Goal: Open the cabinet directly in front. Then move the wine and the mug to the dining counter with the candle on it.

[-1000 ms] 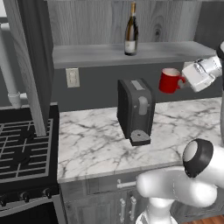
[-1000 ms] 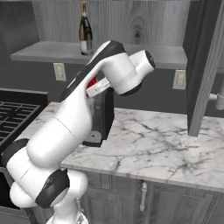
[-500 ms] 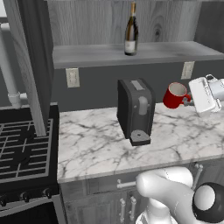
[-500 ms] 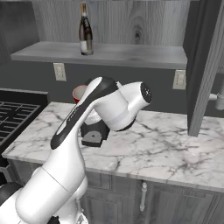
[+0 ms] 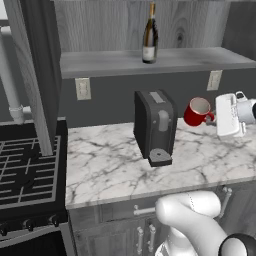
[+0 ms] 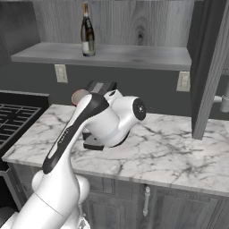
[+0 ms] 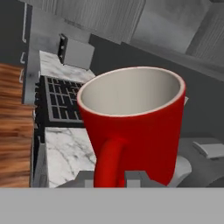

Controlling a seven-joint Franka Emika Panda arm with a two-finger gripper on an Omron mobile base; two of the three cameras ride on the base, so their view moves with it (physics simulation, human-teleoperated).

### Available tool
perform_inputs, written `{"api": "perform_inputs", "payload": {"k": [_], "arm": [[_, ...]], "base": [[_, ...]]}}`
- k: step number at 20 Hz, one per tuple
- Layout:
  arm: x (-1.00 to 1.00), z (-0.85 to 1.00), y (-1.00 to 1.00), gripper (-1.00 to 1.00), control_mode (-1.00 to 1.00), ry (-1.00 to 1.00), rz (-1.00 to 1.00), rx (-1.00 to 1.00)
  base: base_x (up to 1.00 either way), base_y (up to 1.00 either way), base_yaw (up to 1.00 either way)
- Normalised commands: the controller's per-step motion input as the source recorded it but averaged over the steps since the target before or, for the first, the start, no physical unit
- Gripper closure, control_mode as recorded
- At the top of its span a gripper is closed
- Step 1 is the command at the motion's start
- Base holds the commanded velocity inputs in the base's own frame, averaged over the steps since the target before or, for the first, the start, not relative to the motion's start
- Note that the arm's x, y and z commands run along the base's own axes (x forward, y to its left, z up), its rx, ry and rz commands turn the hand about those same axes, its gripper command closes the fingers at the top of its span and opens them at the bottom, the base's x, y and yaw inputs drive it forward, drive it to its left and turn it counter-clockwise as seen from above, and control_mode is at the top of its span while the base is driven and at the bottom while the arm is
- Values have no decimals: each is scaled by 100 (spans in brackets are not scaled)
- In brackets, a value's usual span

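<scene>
Left base view: a white marble table (image 5: 115, 165) with grey veins is running along a dark wall, a black coffee machine (image 5: 155, 125) standing on it. A black stove grate (image 5: 25, 175) is sitting to the left, grey drawer fronts below the slab. The cabinet (image 5: 150, 62) is standing open, its door (image 5: 35, 70) swung out at the left, and the wine (image 5: 149, 34) is standing upright on its shelf. The mug (image 5: 198, 112) is hanging in the air above the table, just right of the coffee machine, tipped with its mouth up and toward the camera. The claw (image 5: 215, 118) is pinching it narrow at the handle side.

Right base view: same table (image 6: 170, 156), with the other cabinet door (image 6: 210, 67) hanging open at the right and two wall outlets under the shelf. The wine (image 6: 87, 30) is standing on the shelf at upper left. The arm is bending across the coffee machine (image 6: 100, 87), and a sliver of the mug's (image 6: 79, 95) pale rim is peeking out beside it.

Hand view: the mug (image 7: 140, 127) is looming large, handle toward the camera, and the fingertips (image 7: 135, 178) are closing on it at the bottom. Stove grate (image 7: 61, 103) and marble are showing behind, tilted.

Compared with half a second ago, the mug is sitting slightly lower and the elbow has sunk lower.
</scene>
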Motion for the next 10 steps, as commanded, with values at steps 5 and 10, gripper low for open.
{"api": "perform_inputs", "payload": {"k": [5,10], "arm": [[0,0,0,100,-100,0,0,0],[-10,0,0,100,100,0,0,0]], "base": [[0,0,0],[-10,0,0]]}}
